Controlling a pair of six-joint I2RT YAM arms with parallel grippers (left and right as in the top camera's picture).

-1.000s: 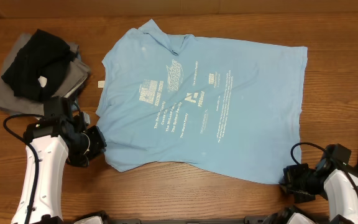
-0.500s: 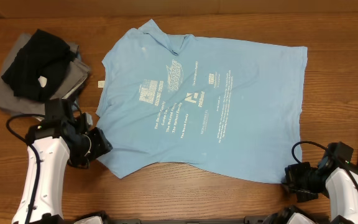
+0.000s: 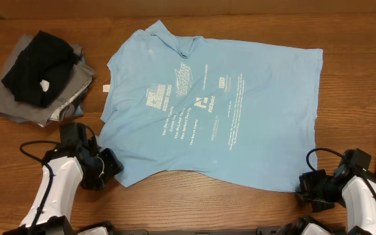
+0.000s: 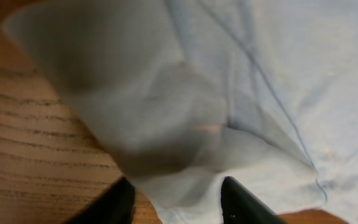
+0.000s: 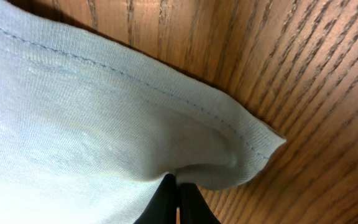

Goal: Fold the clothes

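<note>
Two corners of the light blue T-shirt point(image 3: 240, 111) are being taken up, which is judged to be the opening of the first fold. The shirt is spread flat, print upward, across the middle of the bench point(image 3: 175, 209), with its collar toward the left and its near edge running between the two arms. A pile of black and grey garments point(image 3: 41, 75) is left at the far left, well apart from the work, and a small white tag point(image 3: 106, 88) is seen just beside the shirt's left edge. The right claw point(image 3: 302, 187) is pressed together on the near right corner; in its wrist view the stitched hem is puckered where it is pinched at the tips. The left claw point(image 3: 115, 171) is set at the near left corner with its fingers point(image 4: 244, 202) standing apart and cloth lying between them. That view is blurred and very close, so it cannot be said for certain how much of the corner is gathered there, though no pinch appears to be made. The next move is judged to call for the left claw to be closed firmly on its corner. Both corners would then have to be raised together and carried evenly toward the far edge, so that the near edge is kept straight and the cloth is not dragged askew.
</note>
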